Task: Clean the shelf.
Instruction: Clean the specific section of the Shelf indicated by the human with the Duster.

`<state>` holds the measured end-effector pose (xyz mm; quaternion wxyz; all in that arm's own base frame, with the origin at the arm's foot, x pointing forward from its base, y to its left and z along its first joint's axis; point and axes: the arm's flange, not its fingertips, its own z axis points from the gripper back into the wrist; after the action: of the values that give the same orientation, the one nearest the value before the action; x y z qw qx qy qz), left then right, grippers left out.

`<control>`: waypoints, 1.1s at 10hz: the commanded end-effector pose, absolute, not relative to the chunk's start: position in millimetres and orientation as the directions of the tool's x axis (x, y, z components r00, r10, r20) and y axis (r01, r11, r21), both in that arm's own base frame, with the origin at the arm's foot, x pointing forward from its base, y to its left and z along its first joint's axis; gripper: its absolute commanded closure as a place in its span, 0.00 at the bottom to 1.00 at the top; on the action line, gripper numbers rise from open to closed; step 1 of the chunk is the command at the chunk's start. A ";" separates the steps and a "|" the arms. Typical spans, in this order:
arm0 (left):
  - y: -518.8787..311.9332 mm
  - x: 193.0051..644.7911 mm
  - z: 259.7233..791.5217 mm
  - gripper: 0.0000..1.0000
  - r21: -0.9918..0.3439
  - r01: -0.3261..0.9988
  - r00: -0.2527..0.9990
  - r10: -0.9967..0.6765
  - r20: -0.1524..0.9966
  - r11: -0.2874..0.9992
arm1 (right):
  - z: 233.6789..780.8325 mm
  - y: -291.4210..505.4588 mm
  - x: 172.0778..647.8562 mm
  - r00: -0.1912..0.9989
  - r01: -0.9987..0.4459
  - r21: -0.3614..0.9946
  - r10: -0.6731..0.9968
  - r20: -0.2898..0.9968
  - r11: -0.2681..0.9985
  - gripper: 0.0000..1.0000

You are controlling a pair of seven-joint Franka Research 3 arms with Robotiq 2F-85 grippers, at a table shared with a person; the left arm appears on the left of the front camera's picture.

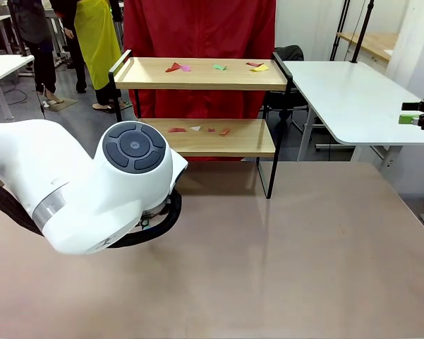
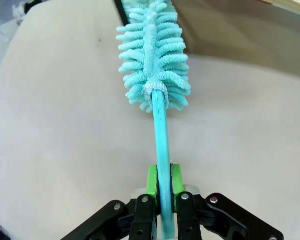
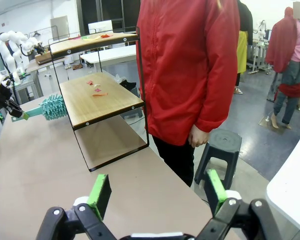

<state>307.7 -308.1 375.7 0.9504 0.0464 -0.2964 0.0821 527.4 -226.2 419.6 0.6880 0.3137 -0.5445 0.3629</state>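
The shelf (image 1: 197, 79) stands at the table's far edge, with small coloured paper scraps (image 1: 219, 67) on its top board and more scraps (image 1: 195, 129) on the lower one. In the left wrist view, my left gripper (image 2: 163, 175) is shut on the thin handle of a teal fluffy duster (image 2: 152, 55), whose head points away over the table. In the right wrist view, the shelf (image 3: 97, 102) is ahead on the left, with the duster (image 3: 52, 106) beside its lower board. My right gripper (image 3: 158, 192) is open and holds nothing. It hangs at the far right (image 1: 408, 113).
A person in a red coat (image 3: 189, 65) stands right behind the shelf, next to a black stool (image 3: 222, 145). A white side table (image 1: 346, 92) stands at the right. My left arm's big white body (image 1: 92, 183) covers the far left of the brown table (image 1: 282, 254).
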 end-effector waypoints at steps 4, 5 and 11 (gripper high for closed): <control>-277.2 291.0 392.4 0.87 -0.131 0.053 0.802 0.036 0.596 0.990 | 421.3 -225.4 528.1 0.140 -0.842 0.033 0.159 0.977 0.539 0.00; -270.6 286.2 393.5 0.87 -0.135 0.106 0.810 -0.007 0.586 0.985 | 421.3 -225.4 528.1 0.140 -0.842 0.033 0.159 0.977 0.539 0.00; -206.6 283.8 397.0 0.87 -0.182 0.516 0.751 -0.340 0.567 0.837 | 421.3 -225.4 528.1 0.140 -0.842 0.033 0.159 0.977 0.539 0.00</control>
<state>342.1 -306.3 387.8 0.9327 -0.1336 -0.2704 -0.1978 527.6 -225.8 419.5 0.6879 0.3140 -0.5443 0.3631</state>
